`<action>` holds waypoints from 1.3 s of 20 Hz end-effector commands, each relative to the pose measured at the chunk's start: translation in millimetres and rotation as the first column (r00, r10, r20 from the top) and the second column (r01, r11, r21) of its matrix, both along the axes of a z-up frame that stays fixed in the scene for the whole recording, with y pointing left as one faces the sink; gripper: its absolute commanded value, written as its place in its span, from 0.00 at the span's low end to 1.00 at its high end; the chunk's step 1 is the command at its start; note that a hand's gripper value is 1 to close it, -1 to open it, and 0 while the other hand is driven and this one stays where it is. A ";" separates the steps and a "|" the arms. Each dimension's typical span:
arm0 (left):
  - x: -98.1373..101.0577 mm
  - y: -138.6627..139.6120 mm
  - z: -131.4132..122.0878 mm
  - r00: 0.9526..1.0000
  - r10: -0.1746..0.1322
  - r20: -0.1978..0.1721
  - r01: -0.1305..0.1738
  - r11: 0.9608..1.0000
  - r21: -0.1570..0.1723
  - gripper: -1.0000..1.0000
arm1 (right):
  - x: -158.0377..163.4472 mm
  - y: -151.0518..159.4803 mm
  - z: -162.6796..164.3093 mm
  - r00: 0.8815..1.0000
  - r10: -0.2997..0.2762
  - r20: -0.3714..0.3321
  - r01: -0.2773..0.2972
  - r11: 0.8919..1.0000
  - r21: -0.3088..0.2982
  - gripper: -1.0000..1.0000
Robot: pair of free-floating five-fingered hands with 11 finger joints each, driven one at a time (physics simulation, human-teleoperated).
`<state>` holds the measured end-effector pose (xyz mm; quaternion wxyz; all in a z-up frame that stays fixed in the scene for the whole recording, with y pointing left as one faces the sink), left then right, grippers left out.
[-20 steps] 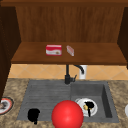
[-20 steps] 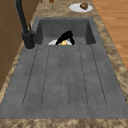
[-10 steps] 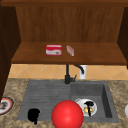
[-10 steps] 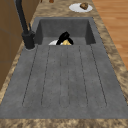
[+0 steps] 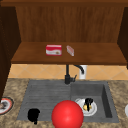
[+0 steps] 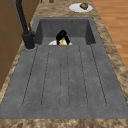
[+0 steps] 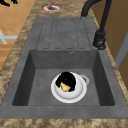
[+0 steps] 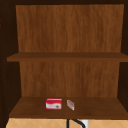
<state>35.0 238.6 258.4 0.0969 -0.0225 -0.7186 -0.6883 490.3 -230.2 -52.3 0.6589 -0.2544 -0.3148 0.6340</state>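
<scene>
Our right hand [image 7: 66,80] curls round a small yellow object [image 7: 65,87] on the white plate [image 7: 76,95] beneath; probably light, smooth, gripped from above.

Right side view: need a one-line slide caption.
Right hand curled over a small yellow item on the white plate in the sink basin, black faucet behind.
</scene>
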 end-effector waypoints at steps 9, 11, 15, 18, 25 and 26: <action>0.0 0.0 0.0 1.000 0.000 0.000 0.000 1.000 0.000 0.50 | -8.7 1.0 -2.0 0.996 -0.040 0.084 0.039 0.999 0.012 1.00; 0.0 0.0 0.0 1.000 0.000 0.000 0.000 1.000 0.000 0.50 | -22.5 0.8 3.4 0.992 -0.015 0.126 0.015 1.000 -0.003 1.00; 0.0 0.0 0.0 1.000 0.000 0.000 0.000 1.000 0.000 0.50 | -28.1 -4.0 23.5 0.982 -0.022 0.186 0.022 1.000 0.001 1.00; 0.0 0.0 0.0 1.000 0.000 0.000 0.000 1.000 0.000 0.50 | -41.3 -9.3 38.7 0.982 -0.028 0.189 0.024 1.000 0.020 1.00; 0.0 0.0 0.0 1.000 0.000 0.000 0.000 1.000 0.000 0.50 | -70.6 -20.3 81.2 0.974 -0.044 0.223 0.031 0.997 0.065 1.00; 0.0 0.0 0.0 1.000 0.000 0.000 0.000 1.000 0.000 0.50 | -76.0 -22.0 87.2 0.972 -0.047 0.229 0.032 0.997 0.066 1.00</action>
